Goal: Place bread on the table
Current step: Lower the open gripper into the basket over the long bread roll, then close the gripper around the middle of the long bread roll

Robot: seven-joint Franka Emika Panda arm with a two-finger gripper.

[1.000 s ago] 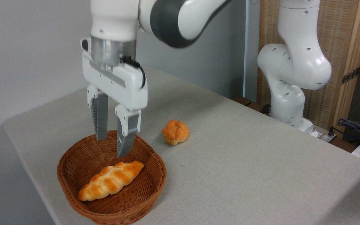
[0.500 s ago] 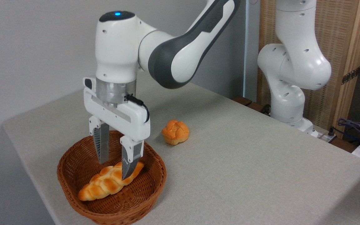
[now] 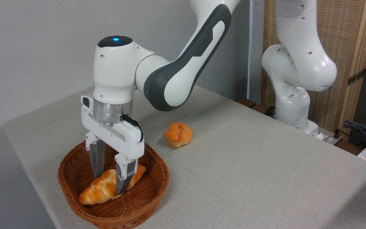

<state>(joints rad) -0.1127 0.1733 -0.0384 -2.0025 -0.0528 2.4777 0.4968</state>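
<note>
Gripper [image 3: 110, 184] is pointed straight down into the basket [image 3: 152, 195], fingers set on either side of the bread [image 3: 102, 190] around its middle. Rear finger [image 3: 99, 160] is seen behind the loaf, front finger [image 3: 123, 178] is seen in front of it, covering part of the crust. Jaws are spread across the loaf; whether the pads are actually pressed against the crust cannot be told from this view. No lift is visible: the bread is lying on the basket floor, long axis running diagonally, lower pointed end toward the near-left wall, upper end toward the right wall.

Basket is placed near the front-left corner of the table [image 3: 249, 165], its whole base on the surface. Small round bun [image 3: 178, 134] is sitting directly on the tabletop, behind and to the right of the basket, apart from its rim and untouched by the arm.

Arm [image 3: 176, 76] is bent down from upper right, wrist vertical over the basket, blue indicator light lit on top of the wrist joint. Base column [image 3: 297, 79] is mounted past the table's far-right edge. Cables [image 3: 361, 128] are seen at the far right, off the table.
</note>
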